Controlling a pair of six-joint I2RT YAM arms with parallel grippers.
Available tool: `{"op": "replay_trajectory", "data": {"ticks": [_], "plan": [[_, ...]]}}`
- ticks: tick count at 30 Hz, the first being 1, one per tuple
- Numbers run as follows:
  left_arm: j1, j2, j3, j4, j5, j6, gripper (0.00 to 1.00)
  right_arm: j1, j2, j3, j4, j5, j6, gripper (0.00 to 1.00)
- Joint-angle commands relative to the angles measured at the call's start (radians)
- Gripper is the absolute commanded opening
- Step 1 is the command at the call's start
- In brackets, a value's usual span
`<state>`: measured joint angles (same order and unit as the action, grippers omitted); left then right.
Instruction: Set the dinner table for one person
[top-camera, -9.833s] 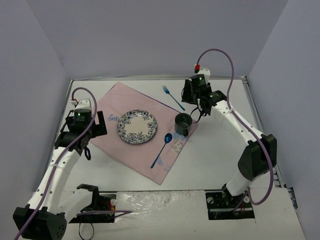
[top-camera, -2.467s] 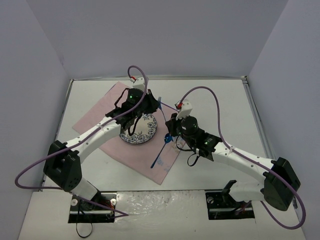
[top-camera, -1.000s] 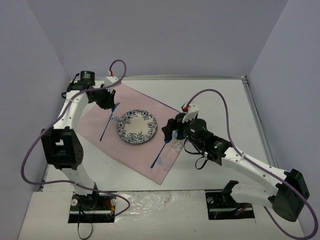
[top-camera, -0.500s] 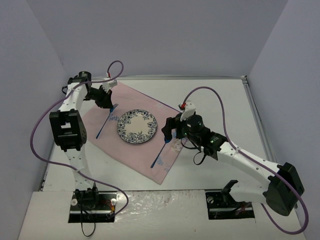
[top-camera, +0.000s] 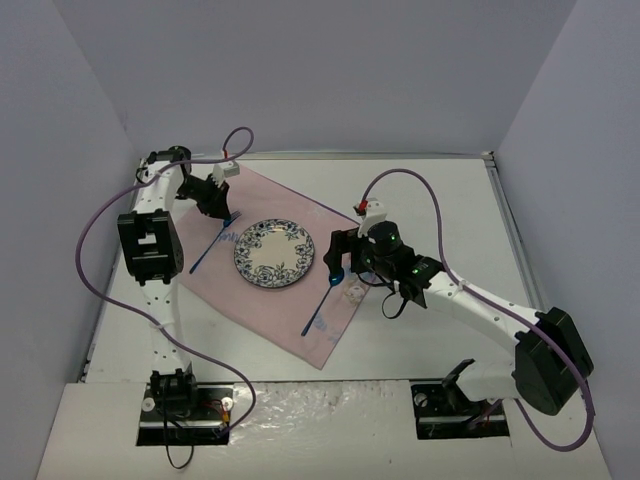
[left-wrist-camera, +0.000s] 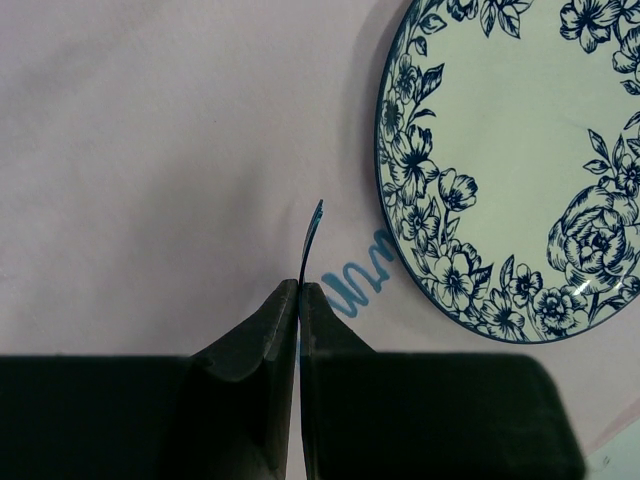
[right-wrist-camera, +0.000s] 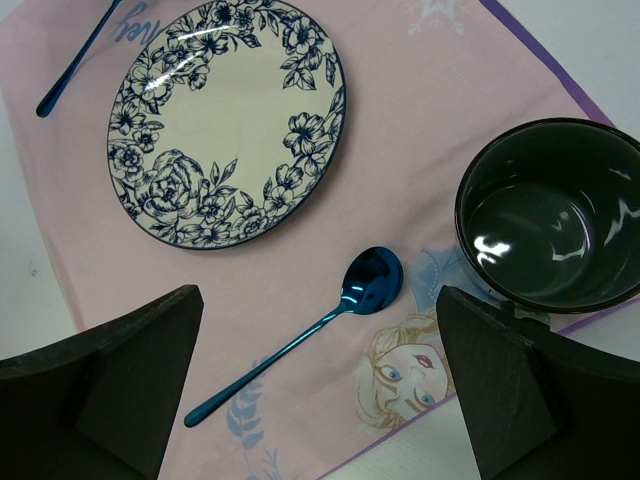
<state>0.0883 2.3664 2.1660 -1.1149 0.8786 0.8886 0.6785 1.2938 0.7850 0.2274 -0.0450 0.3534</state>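
On the white dinner table (top-camera: 440, 200) lies a pink cloth (top-camera: 290, 320) with a blue-flowered plate (top-camera: 274, 254) on it. My left gripper (top-camera: 224, 213) is shut on a thin blue fork (top-camera: 210, 245) left of the plate; the fork (left-wrist-camera: 312, 232) shows edge-on between the fingertips (left-wrist-camera: 285, 300). To the right of the plate lies a blue spoon (right-wrist-camera: 300, 335). My right gripper (right-wrist-camera: 318, 292) hangs open above it, holding nothing. A dark mug (right-wrist-camera: 550, 215) stands on the cloth's right corner, hidden under the right arm in the top view.
Blue embroidered lettering (left-wrist-camera: 360, 275) sits between the fork and the plate's rim (left-wrist-camera: 400, 215). A printed face (right-wrist-camera: 415, 365) marks the cloth beside the mug. Grey walls (top-camera: 300, 70) close the table in at the back and sides.
The left arm carried the fork over the plate to the cloth's left side and its elbow has folded back. The right gripper has moved over the spoon and opened wider.
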Motion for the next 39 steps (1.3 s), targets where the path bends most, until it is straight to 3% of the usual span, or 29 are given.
{"op": "replay_trajectory", "data": {"ticks": [1,15,39], "plan": [[0.014,-0.006,0.112,-0.056,0.039,0.075,0.0,-0.013,0.019,0.053,0.069,-0.033,0.014,1.0],[0.016,0.097,0.2,-0.071,0.012,0.068,0.0,-0.035,0.076,0.057,0.09,-0.066,0.026,1.0],[0.023,0.107,0.191,0.1,0.002,-0.037,0.02,-0.048,0.12,0.054,0.115,-0.102,0.04,1.0]]}}
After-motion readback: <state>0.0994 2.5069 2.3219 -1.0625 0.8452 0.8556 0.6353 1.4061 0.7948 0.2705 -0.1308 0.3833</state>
